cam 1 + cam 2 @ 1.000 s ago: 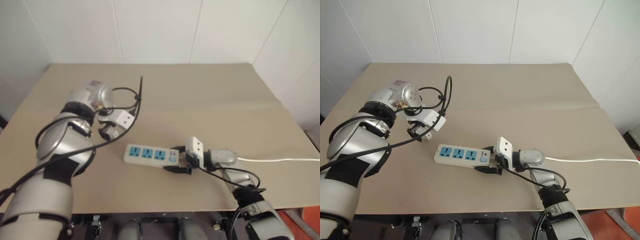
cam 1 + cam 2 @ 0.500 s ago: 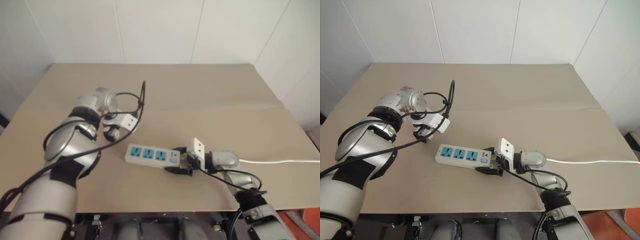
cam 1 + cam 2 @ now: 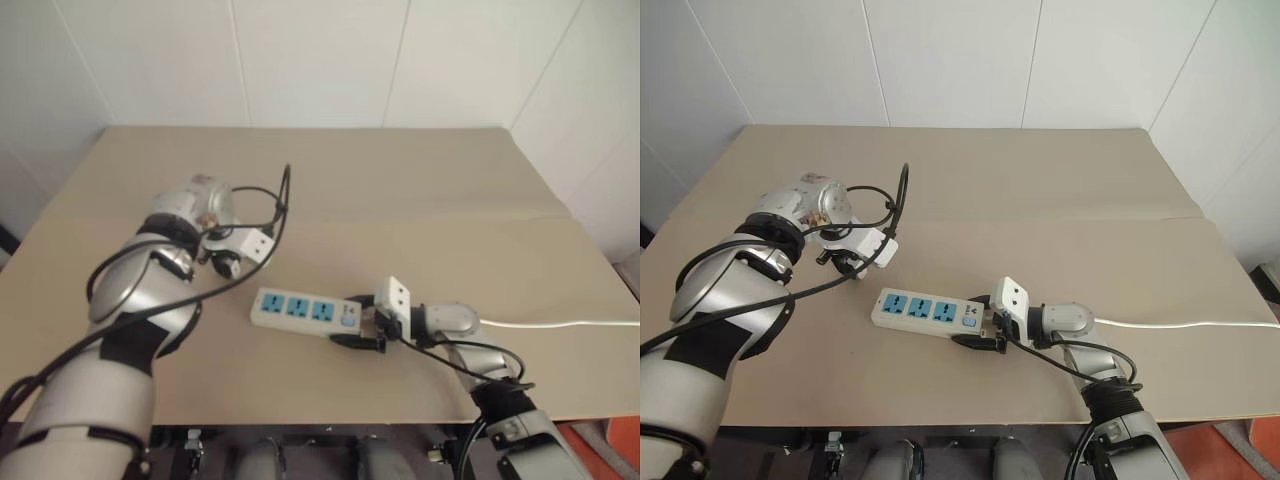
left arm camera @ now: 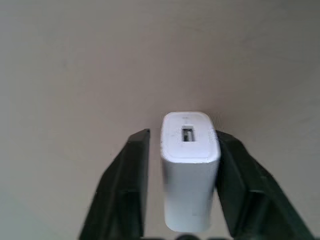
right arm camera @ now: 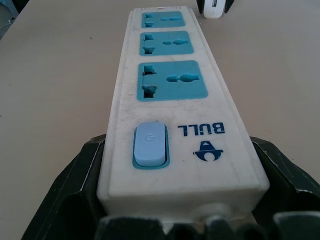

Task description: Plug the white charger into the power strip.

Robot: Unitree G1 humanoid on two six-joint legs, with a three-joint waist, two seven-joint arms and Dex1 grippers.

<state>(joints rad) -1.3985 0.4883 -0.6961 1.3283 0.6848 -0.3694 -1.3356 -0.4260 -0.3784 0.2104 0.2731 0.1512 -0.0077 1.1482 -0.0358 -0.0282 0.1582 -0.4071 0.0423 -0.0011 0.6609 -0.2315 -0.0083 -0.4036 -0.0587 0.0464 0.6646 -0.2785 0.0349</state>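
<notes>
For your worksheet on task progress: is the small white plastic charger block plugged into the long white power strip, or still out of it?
Out. The small white plastic charger block sits between the left gripper's jaws; all three blue sockets of the long white power strip are empty.

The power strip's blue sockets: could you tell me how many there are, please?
3, all in one row along the power strip: one socket beside the blue button, one in the middle, and one at the far end, nearest the white charger. All are empty.

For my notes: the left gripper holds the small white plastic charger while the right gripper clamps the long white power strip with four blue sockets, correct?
Not quite: the long white power strip has three blue sockets, not four, as the right wrist view shows. The left gripper is still closing around the small white plastic charger, and the right gripper clamps the strip.
</notes>
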